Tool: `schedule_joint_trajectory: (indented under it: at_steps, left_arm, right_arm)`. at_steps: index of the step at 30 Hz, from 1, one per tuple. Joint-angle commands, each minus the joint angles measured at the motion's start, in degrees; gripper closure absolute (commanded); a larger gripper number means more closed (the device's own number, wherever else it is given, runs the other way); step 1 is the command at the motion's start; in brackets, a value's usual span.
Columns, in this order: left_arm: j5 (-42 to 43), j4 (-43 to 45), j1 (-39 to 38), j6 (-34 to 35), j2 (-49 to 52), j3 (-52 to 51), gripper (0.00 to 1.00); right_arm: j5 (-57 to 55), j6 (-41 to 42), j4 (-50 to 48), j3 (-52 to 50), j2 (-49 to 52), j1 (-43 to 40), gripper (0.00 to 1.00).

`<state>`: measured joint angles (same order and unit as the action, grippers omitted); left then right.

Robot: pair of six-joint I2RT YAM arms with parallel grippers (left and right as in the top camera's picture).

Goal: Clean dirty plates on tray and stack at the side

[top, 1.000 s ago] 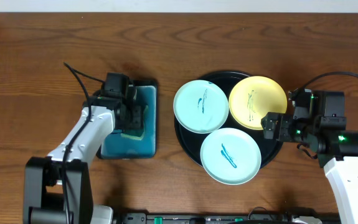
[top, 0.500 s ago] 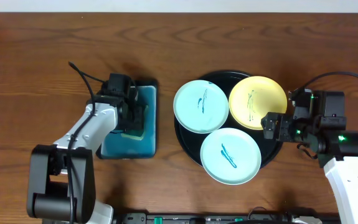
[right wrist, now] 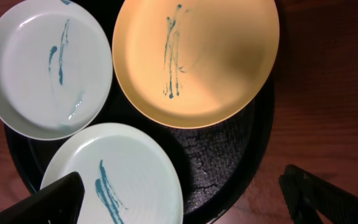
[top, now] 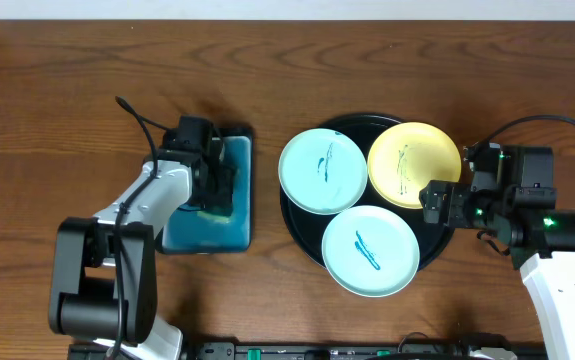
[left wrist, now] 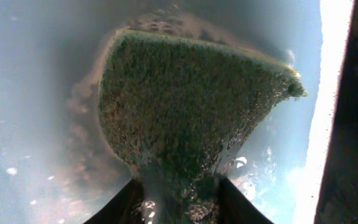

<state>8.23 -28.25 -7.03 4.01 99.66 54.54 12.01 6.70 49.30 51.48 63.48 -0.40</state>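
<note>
Three plates lie on the round black tray (top: 303, 232): a mint-white plate (top: 323, 171) at the left, a yellow plate (top: 414, 164) at the right, a mint-white plate (top: 370, 251) at the front. All bear teal scribbles. They also show in the right wrist view: (right wrist: 47, 76), (right wrist: 197, 59), (right wrist: 113, 177). My right gripper (right wrist: 182, 199) is open and empty, hovering over the tray's right edge (right wrist: 253, 165). My left gripper (left wrist: 180, 208) is down in the teal basin (top: 235, 215), shut on a green sponge (left wrist: 185, 106).
The black-rimmed teal basin stands at the left of the tray, with water in it (left wrist: 35, 93). Bare wooden table (top: 387, 70) lies behind and around the tray. The right arm's body (top: 527, 215) is at the right.
The left arm has shifted slightly at the basin, its elbow drawing in. The right arm and the plates have not moved.
</note>
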Motion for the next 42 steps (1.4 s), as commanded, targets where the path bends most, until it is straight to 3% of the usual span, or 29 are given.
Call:
schedule_joint_trajectory:
  at_steps: [1,6,10,14,20,26,42]
  left_arm:
    - [-1.4,0.3,-0.1,-0.7,2.9,-0.1,0.7]
    - [-1.4,0.3,-0.1,-0.7,2.9,-0.1,0.79]
    - [-1.4,0.3,-0.1,-0.7,2.9,-0.1,0.8]
    - [-1.5,-0.1,-0.1,-0.8,1.9,0.0,0.67]
    - [-3.0,-1.4,-0.1,-0.7,-5.0,1.3,0.58]
    - [-2.9,-1.4,-0.1,-0.3,-8.8,1.3,0.57]
    - [1.2,-1.0,-0.9,1.2,-2.4,0.7,0.58]
  right_arm:
    - [0.5,-1.0,0.2,1.3,0.0,0.5,0.01]
    - [0.5,-1.0,1.0,1.3,0.4,0.5,0.01]
    - [0.5,-1.0,1.7,1.2,0.5,0.5,0.01]
    - [0.5,-1.0,1.8,1.2,0.7,0.5,0.01]
    - [0.5,-1.0,1.7,1.2,0.7,0.5,0.01]
    - [0.5,-1.0,1.7,1.2,0.7,0.5,0.01]
    - [0.5,-1.0,1.7,1.2,0.7,0.5,0.01]
